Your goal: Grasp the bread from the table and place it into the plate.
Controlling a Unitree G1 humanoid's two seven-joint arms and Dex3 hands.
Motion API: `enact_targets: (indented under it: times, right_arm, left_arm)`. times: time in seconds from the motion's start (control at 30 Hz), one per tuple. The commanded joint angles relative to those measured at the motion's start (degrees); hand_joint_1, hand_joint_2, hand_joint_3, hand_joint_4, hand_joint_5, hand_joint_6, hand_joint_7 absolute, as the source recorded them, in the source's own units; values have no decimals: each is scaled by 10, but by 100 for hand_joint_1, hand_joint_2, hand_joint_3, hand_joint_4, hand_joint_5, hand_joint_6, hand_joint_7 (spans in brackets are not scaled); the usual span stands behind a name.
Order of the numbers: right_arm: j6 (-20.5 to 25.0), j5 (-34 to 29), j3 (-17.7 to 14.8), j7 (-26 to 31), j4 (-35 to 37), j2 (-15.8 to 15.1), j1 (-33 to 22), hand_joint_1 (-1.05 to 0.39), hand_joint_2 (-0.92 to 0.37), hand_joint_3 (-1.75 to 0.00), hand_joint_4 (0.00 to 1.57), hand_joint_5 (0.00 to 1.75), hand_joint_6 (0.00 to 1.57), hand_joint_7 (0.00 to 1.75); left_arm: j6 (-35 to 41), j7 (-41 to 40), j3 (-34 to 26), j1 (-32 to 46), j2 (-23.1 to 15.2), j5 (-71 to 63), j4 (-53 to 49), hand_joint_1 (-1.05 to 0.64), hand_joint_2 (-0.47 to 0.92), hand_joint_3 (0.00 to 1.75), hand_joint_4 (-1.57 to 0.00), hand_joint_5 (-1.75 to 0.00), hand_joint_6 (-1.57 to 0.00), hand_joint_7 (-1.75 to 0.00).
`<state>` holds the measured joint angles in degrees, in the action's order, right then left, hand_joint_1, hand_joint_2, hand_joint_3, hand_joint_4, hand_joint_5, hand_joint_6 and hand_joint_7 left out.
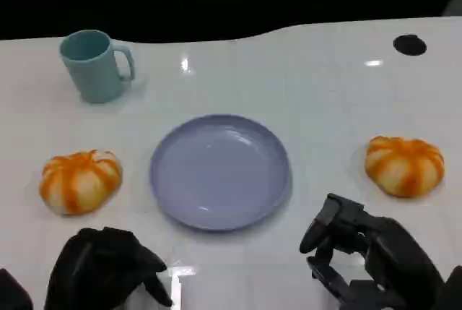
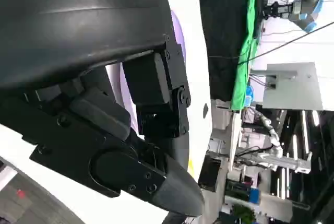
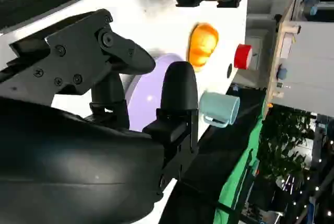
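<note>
a: where are the hands?
b: the right robot hand [image 1: 361,248] hovers low over the near right part of the white counter [image 1: 325,71], fingers apart and grasping nothing. the left robot hand [image 1: 108,267] sits at the near left edge, fingers slightly apart with nothing in them.

a: and the bread?
b: there are two orange-and-cream buns. the right bread [image 1: 404,165] lies on the counter beyond the right robot hand and to its outer side, apart from it. the left bread [image 1: 79,180] lies just beyond the left robot hand, also untouched (the right wrist view catches it as an orange blob [image 3: 202,44] past the fingers).

a: what lies between them?
b: the lavender plate [image 1: 220,173], flat on the counter, with nothing on it, midway between the two buns and a little ahead of both hands.

a: anything else around?
b: a teal mug [image 1: 94,64] stands upright at the far left, well behind the left bread, handle toward the plate side. a small black round mark [image 1: 409,44] sits at the far right of the counter. nothing lies between either hand and its nearer bun.
</note>
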<state>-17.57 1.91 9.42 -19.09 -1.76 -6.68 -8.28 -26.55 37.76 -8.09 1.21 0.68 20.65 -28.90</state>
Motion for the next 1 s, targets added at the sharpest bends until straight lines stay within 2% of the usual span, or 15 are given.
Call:
enact_targets:
  times: [0.03,0.27,0.83,1.0]
  right_arm:
    - [6,6,-3,-2,-6,-4,5,-12,-63,-90,44,172,45,147]
    - [3,4,-3,-1,-5,-3,6,-9,-66,-89,44,173,45,147]
    - [3,4,-3,-2,-3,-6,4,-12,-67,-86,42,174,43,149]
    - [0,14,-7,-8,-5,-6,5,-9,-70,-80,41,167,43,144]
  left_arm:
    - [-1,-2,-1,-5,-8,-1,-2,-105,78,0,-157,-70,-157,-25]
    - [-2,-5,-2,-6,-8,-3,-3,-105,78,0,-157,-69,-157,-23]
    - [1,-3,-4,-9,-10,-1,-6,-105,79,0,-157,-69,-157,-20]
    - [3,-5,-3,-7,-9,-2,-4,-105,78,0,-157,-70,-157,-19]
